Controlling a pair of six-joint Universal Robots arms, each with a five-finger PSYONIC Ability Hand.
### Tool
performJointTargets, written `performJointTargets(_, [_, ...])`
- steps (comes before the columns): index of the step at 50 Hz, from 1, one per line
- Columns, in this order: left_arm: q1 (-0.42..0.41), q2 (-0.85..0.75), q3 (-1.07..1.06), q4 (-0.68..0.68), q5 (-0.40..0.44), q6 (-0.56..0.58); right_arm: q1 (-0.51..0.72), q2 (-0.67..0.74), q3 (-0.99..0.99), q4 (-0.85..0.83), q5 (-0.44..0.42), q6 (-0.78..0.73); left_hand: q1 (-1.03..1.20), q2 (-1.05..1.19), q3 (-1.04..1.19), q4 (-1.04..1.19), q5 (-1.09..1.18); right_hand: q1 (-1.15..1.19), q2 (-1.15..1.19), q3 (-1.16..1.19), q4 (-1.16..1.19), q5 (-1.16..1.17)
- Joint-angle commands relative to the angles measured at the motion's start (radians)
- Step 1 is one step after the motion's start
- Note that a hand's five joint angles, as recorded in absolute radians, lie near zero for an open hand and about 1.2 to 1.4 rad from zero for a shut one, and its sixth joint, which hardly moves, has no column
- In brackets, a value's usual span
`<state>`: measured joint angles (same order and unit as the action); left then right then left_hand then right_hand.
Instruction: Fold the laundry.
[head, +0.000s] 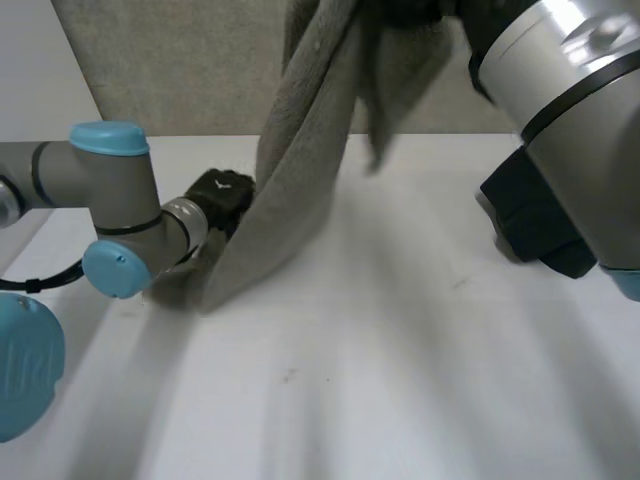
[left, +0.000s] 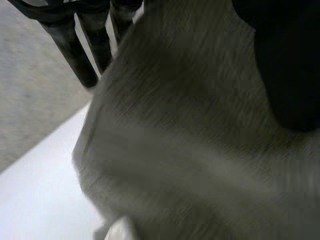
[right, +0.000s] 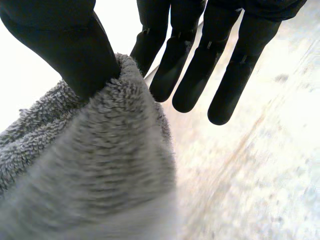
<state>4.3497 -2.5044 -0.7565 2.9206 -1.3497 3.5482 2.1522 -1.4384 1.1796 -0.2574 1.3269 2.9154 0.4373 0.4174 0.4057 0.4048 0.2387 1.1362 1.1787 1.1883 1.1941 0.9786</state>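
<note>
Fluffy grey towel, top cut off, pinched by right robot hand; drapes over left robot hand, grip unclear.

The left arm lies low and bent, its wrist turned inward and the left hand down beside the hanging grey towel, partly behind it. The right arm is held high, close to the head camera. On the right hand, the thumb pinches the towel's top fold against the nearest finger. Its other fingers stretch straight, slightly spread.
</note>
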Motion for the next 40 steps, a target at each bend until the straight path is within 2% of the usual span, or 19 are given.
performJointTargets(1, [-0.012,-0.002,0.074,-0.040,-0.097,0.011,-0.064,0.025,0.002,-0.051,0.057,0.041,0.959,0.979,0.991,0.991,0.983,0.260,0.218,0.208,0.202,0.243])
performJointTargets(2, [0.002,0.012,0.103,-0.020,-0.147,0.003,-0.083,0.074,-0.018,-0.057,0.073,0.025,0.959,0.979,0.991,0.992,0.983,0.260,0.218,0.208,0.202,0.243])
performJointTargets(6, [0.021,0.050,0.206,0.041,-0.249,-0.009,-0.117,0.219,-0.118,-0.068,0.121,-0.037,0.959,0.979,0.991,0.992,0.983,0.260,0.218,0.208,0.202,0.243])
performJointTargets(11, [0.016,0.120,0.348,0.121,-0.247,-0.035,-0.146,0.413,-0.316,-0.140,0.185,-0.120,0.959,0.979,0.991,0.992,0.983,0.260,0.218,0.208,0.202,0.243])
performJointTargets(16, [-0.012,0.220,0.444,0.244,-0.259,-0.098,-0.173,0.584,-0.462,-0.310,0.213,-0.142,0.959,0.979,0.991,0.992,0.983,0.260,0.218,0.208,0.202,0.243])
performJointTargets(18, [-0.019,0.243,0.431,0.271,-0.273,-0.114,-0.183,0.608,-0.462,-0.377,0.210,-0.134,0.959,0.979,0.991,0.992,0.983,0.260,0.218,0.208,0.202,0.243])
performJointTargets(21, [-0.022,0.294,0.303,0.299,-0.327,-0.144,-0.193,0.630,-0.398,-0.531,0.192,-0.116,0.959,0.979,0.991,0.992,0.983,0.260,0.218,0.208,0.202,0.243])
performJointTargets(26, [-0.032,0.335,0.058,0.302,-0.330,-0.154,-0.207,0.609,-0.224,-0.618,0.132,-0.099,0.959,0.979,0.991,0.992,0.983,0.260,0.218,0.208,0.202,0.243])
performJointTargets(31, [-0.036,0.325,-0.190,0.310,-0.286,-0.140,-0.233,0.569,-0.037,-0.576,0.086,-0.102,0.959,0.979,0.991,0.992,0.983,0.260,0.218,0.208,0.202,0.243])
performJointTargets(34, [-0.028,0.286,-0.306,0.307,-0.260,-0.111,-0.245,0.543,0.080,-0.473,0.066,-0.111,0.945,0.965,0.976,0.977,0.969,0.260,0.218,0.208,0.202,0.243])
performJointTargets(36, [-0.021,0.245,-0.363,0.302,-0.252,-0.079,-0.250,0.536,0.150,-0.371,0.052,-0.137,0.819,0.839,0.851,0.852,0.843,0.260,0.218,0.208,0.202,0.243])
performJointTargets(40, [0.002,0.202,-0.406,0.261,-0.252,-0.010,-0.267,0.536,0.227,-0.194,0.054,-0.223,0.728,0.748,0.760,0.761,0.752,0.260,0.217,0.208,0.202,0.243])
